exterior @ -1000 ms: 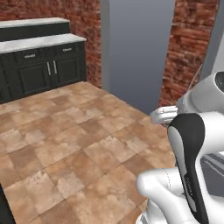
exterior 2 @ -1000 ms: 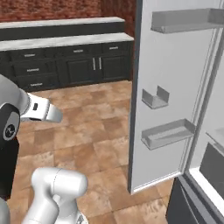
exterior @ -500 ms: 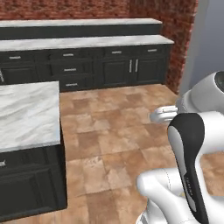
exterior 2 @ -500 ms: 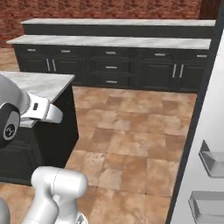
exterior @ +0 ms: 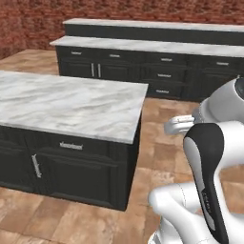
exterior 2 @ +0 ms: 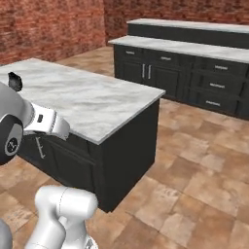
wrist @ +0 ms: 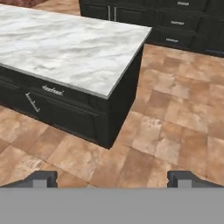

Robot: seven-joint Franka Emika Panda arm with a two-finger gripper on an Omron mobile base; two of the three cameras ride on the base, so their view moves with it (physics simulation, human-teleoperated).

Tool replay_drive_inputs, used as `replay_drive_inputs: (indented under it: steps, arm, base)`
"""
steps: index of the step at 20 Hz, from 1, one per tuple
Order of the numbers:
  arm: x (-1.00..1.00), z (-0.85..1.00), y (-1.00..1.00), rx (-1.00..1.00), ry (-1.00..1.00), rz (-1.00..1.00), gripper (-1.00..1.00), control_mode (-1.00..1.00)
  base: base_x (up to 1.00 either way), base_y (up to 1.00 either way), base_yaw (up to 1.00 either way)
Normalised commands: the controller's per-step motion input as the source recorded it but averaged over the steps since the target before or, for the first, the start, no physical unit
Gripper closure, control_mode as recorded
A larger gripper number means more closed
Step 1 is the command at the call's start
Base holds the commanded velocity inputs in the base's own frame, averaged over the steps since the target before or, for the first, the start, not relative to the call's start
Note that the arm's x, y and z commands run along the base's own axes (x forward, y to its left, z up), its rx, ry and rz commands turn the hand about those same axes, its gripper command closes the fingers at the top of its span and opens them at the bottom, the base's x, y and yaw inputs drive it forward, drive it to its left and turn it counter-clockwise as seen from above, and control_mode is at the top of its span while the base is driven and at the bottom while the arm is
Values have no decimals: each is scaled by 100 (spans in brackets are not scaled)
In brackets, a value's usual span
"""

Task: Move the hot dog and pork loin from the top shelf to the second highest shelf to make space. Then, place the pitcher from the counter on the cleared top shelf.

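The pincer [wrist: 112, 178] is released, its two dark fingertips [wrist: 43, 178] standing wide apart with nothing between them, above the tiled floor [wrist: 175, 113] just off the near corner of the island bench [exterior: 71, 102]. That bench has a white marble top over black cabinets (a drawer and a door handle show on its front). Beyond the island, along the brick wall [exterior: 119, 9], runs a long bench [exterior: 157, 47] of dark cabinets with a pale top. A small dark object [exterior 2: 15, 81], too small to identify, sits on the island's top toward its left end.
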Motion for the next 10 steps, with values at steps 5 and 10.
replay_drive_inputs:
  steps: [5, 10]
  arm:
    - [0, 0, 0, 0, 0, 0, -100, 100]
    - [0, 0, 0, 0, 0, 0, -100, 100]
  base:
    - [45, 47, 68]
    - [82, 30, 59]
